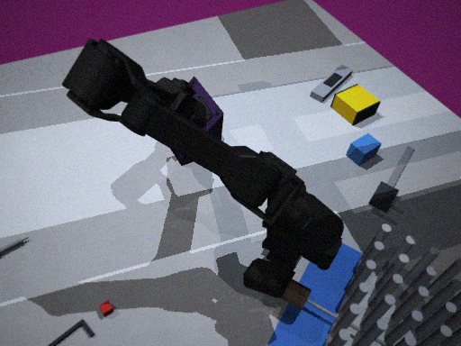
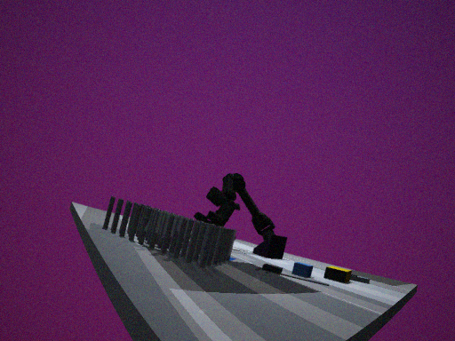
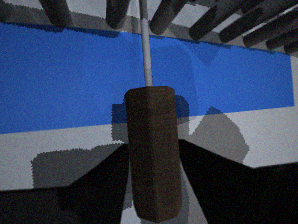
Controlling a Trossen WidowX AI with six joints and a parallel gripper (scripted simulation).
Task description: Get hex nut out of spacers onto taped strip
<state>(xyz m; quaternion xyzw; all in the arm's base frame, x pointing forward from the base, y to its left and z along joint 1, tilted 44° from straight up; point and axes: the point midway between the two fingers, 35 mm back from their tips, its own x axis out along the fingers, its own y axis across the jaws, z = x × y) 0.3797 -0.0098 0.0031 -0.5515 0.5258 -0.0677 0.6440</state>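
Observation:
My gripper (image 1: pixel 288 292) (image 3: pixel 153 146) is shut on the brown handle (image 1: pixel 298 295) (image 3: pixel 152 165) of a tool, above the near edge of the blue taped strip (image 1: pixel 330 275) (image 3: pixel 60 75). The tool's thin grey rod (image 1: pixel 320 309) (image 3: pixel 146 60) reaches across the strip and in between front spacers; its far end is hidden. The dark metal spacers (image 1: pixel 389 299) (image 2: pixel 178 235) (image 3: pixel 117 12) stand upright in rows beyond the strip. I cannot make out the hex nut in any view.
A dark-headed tool (image 1: pixel 384 196) (image 2: pixel 272 268) lies beside the field. A blue block (image 1: pixel 364 149) (image 2: pixel 302 269), a yellow block (image 1: pixel 353 105) (image 2: pixel 338 273) and a grey bar (image 1: pixel 330 83) lie farther off. A red cube (image 1: pixel 106 308), a black hex key (image 1: pixel 67 332) and a grey rod (image 1: pixel 13 247) lie opposite.

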